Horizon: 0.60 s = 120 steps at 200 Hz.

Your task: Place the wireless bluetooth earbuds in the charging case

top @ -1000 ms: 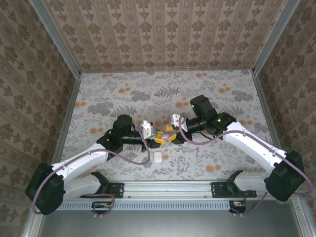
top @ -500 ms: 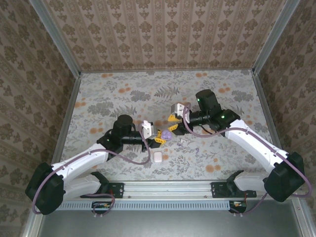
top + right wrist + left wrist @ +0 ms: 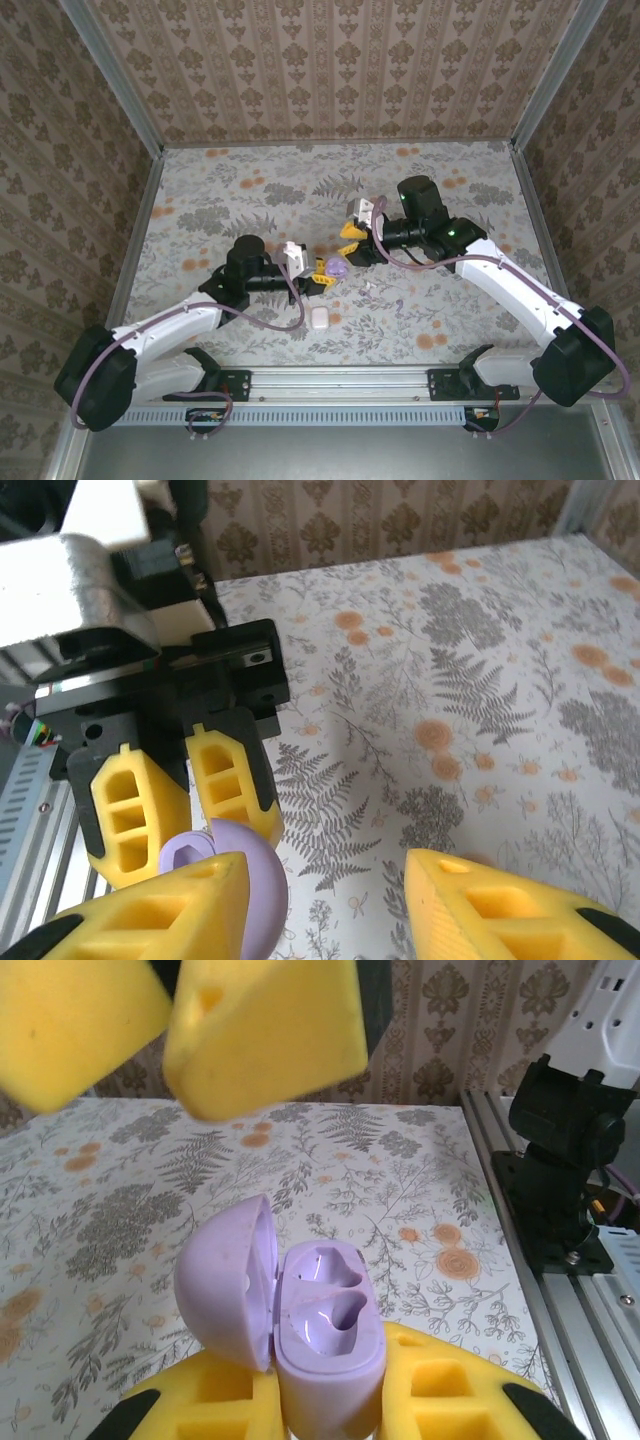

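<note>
- Left gripper (image 3: 325, 275): jaws clamped on the lower body of the purple charging case (image 3: 337, 268). In the left wrist view the case (image 3: 325, 1330) stands upright between the two yellow fingers (image 3: 200, 1410).
- Case lid: hinged open and swung to the left side of the body in the left wrist view. Both earbud-shaped wells are exposed and empty.
- Case position: held above the floral table (image 3: 250, 190), about mid-table, between the two arms.
- Right gripper (image 3: 350, 245): jaws apart with nothing between them. It sits just far-right of the case in the top view.
- Right wrist view: the right gripper's yellow fingers (image 3: 160, 910) frame the bottom edge, and the purple lid (image 3: 255, 880) sits against the inner side of the left-hand one. Cannot tell whether they touch.
- Same view: the left gripper (image 3: 180, 805) faces the camera, with the case at its tips.
- Left wrist view: the right gripper's fingers (image 3: 265, 1030) hang above the open case, apart from it.
- Small white rounded object (image 3: 319, 317): lies on the table nearer than the held case, beside the left arm, untouched.
- Tiny pale bits (image 3: 368, 288): on the table right of the white object. Too small to identify.
</note>
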Each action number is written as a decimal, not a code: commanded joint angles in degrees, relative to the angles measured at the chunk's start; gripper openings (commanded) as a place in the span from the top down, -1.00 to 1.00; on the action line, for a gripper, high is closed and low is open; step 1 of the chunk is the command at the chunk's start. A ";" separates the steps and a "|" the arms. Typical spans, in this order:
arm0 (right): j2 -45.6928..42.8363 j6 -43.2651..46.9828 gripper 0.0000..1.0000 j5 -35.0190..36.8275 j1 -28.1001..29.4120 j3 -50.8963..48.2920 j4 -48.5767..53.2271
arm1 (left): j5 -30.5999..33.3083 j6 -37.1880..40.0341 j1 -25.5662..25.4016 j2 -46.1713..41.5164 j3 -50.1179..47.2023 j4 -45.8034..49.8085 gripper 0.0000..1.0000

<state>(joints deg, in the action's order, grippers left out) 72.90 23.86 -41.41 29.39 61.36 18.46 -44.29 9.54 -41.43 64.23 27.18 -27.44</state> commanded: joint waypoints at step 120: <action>8.64 -45.07 0.03 29.67 -0.71 3.55 27.44 | 9.10 -4.97 1.32 0.11 -8.94 -10.37 0.74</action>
<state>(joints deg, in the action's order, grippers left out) 78.35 -11.22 -17.12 28.99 63.72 38.22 -38.24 4.25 -40.71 66.15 18.90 -37.65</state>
